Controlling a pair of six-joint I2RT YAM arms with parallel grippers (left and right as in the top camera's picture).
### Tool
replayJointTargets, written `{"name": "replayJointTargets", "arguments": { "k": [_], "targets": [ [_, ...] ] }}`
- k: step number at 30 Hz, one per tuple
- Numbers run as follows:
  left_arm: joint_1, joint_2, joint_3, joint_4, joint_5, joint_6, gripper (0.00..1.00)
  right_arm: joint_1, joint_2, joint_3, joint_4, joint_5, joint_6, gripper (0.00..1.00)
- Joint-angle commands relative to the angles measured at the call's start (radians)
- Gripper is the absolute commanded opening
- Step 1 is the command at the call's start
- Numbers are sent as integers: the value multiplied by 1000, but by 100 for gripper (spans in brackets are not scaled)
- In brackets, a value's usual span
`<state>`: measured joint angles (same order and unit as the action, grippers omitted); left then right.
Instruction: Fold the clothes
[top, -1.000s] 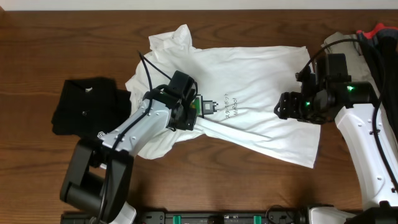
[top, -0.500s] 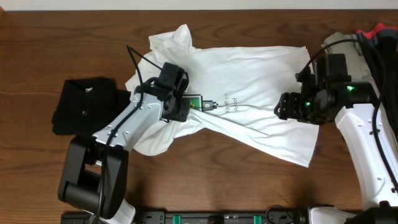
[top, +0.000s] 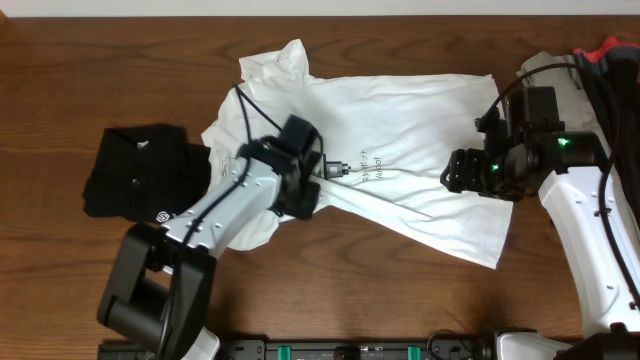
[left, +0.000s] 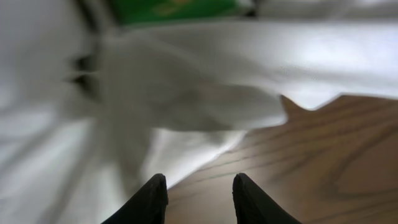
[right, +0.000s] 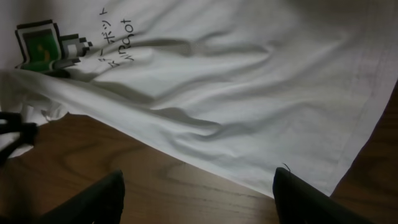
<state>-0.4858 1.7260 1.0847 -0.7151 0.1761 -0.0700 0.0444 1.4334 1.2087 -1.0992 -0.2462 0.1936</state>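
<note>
A black garment (top: 135, 170) sits at the left of the bench (top: 60, 80). Just beside it, the T-shirt (top: 400, 130) lies lengthwise across the middle, hem to the right. The left gripper (left: 198, 198), jaws spread and empty, hovers at the shirt's near edge by the print (right: 38, 42). The right gripper (right: 199, 198), jaws also spread, faces the hem corner. I see no containers.

T-shirt (top: 420, 130): white matt cloth, creased; black garment (top: 135, 170): matt cloth; table (top: 90, 70): brown grained wood, slight sheen; arm shells (top: 590, 250): smooth plastic.
</note>
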Motion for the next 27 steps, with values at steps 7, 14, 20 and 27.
{"name": "replayJointTargets", "arguments": {
  "k": [7,14,20,27],
  "targets": [
    [-35,-7,-72,68,-142,28,37,1,-2,1,0,3,0,75],
    [-35,-7,-123,126,-142,29,37,1,-2,1,0,3,0,75],
    [-35,-7,-134,138,-143,29,32,1,-2,1,0,3,0,74],
    [-35,-7,-134,158,-143,29,13,1,-2,1,-2,3,0,74]
  ]
}}
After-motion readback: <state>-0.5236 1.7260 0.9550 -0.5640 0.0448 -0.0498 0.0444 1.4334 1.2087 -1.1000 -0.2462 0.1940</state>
